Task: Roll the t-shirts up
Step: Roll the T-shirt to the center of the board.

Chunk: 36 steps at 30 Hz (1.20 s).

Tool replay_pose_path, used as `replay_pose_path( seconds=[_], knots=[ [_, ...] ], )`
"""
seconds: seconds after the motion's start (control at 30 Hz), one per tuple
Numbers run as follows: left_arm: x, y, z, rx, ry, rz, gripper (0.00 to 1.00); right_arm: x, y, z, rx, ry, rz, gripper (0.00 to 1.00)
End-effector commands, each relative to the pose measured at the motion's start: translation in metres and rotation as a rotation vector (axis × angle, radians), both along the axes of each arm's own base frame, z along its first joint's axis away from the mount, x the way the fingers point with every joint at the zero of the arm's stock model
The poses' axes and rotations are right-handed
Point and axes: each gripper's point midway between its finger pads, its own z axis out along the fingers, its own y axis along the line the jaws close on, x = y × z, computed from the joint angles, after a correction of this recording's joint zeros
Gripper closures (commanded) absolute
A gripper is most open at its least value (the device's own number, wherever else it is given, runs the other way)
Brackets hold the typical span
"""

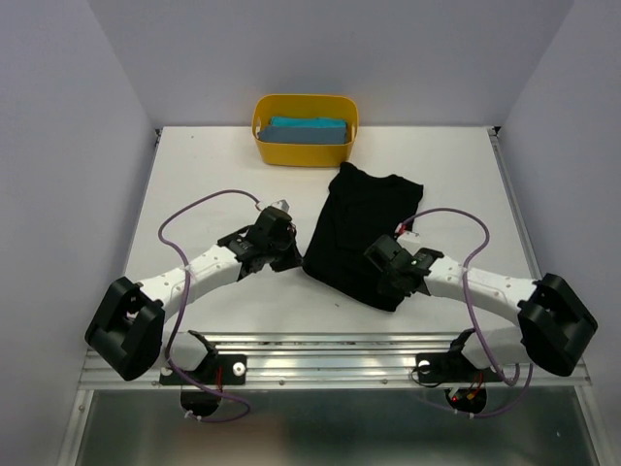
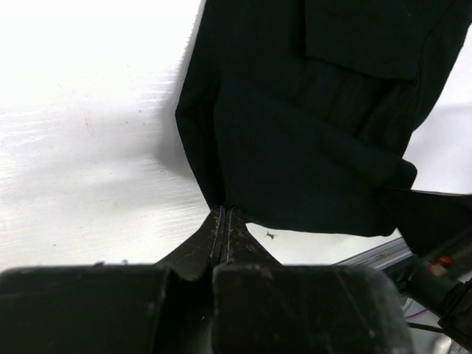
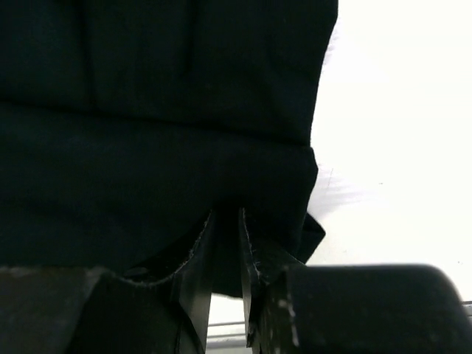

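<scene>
Folded black cloth t-shirt lies mid white surface, toward the near edge. On the left gripper, jaws together, tips at the shirt's near-left corner; cannot tell if cloth is pinched. On the right gripper, jaws slightly open at the shirt's near edge. Folded teal-blue cloth t-shirt sits in yellow plastic tub at the far edge.

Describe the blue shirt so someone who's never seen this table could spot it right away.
At the far edge of the white table sits a yellow tub. Folded inside it lies the teal-blue t-shirt. Unlike the black t-shirt lying out on the tabletop nearer the front, it is bright and boxed in.
</scene>
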Motion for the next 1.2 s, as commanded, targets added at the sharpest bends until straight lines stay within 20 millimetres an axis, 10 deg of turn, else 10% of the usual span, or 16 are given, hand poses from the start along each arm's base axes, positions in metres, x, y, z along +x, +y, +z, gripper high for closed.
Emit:
replay_pose_path(
  seconds=[0.0, 0.4, 0.93, 1.17],
  knots=[
    [0.008, 0.004, 0.014, 0.010, -0.038, 0.025, 1.00, 0.004, -0.004, 0.030, 0.048, -0.082, -0.019, 0.75],
    [0.007, 0.009, 0.012, 0.021, -0.030, 0.039, 1.00, -0.052, 0.004, 0.028, 0.436, 0.011, -0.223, 0.26],
    [0.006, 0.011, 0.011, 0.025, -0.029, 0.046, 1.00, -0.042, -0.001, 0.003, 0.458, -0.035, -0.327, 0.50],
    [0.006, 0.011, 0.008, 0.031, -0.024, 0.041, 1.00, -0.035, -0.003, 0.010, 0.457, -0.079, -0.331, 0.87]
  ],
)
